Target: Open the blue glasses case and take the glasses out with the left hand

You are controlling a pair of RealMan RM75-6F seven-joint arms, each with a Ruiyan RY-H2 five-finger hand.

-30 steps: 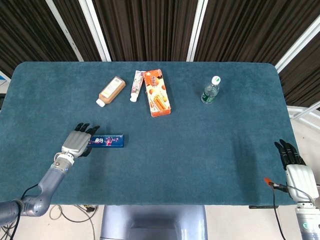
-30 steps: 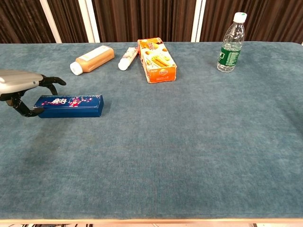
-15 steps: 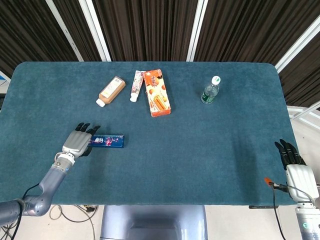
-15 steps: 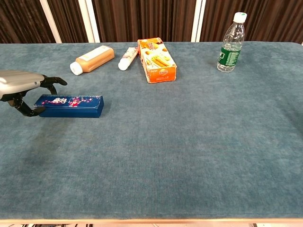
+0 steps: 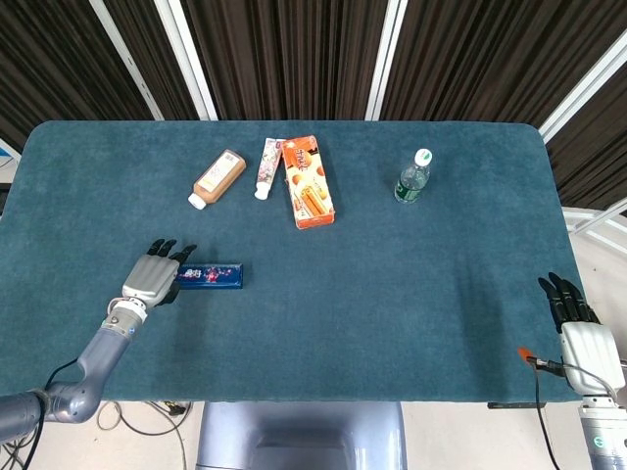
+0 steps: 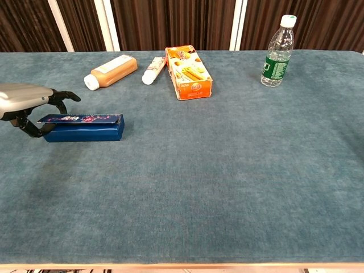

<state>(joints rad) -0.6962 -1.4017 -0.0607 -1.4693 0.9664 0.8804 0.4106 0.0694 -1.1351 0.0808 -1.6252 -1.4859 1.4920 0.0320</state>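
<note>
Bench: blue cloth-covered bench (image 5: pixel 411 294), dark curtains behind.
Left robot hand (image 6: pixel 23 102): fingers pinching the case's near end, lid edge raised a crack.
Case (image 6: pixel 85 126): touching the fingers, extending away.
Advice: lift the lid evenly; hold the base down.
Beyond: bottle (image 5: pixel 217 177), tube (image 5: pixel 267 166), box (image 5: pixel 309 182), none obstructing.
Right robot hand (image 5: pixel 578 328): well apart, holds nothing, fingers extended.
</note>
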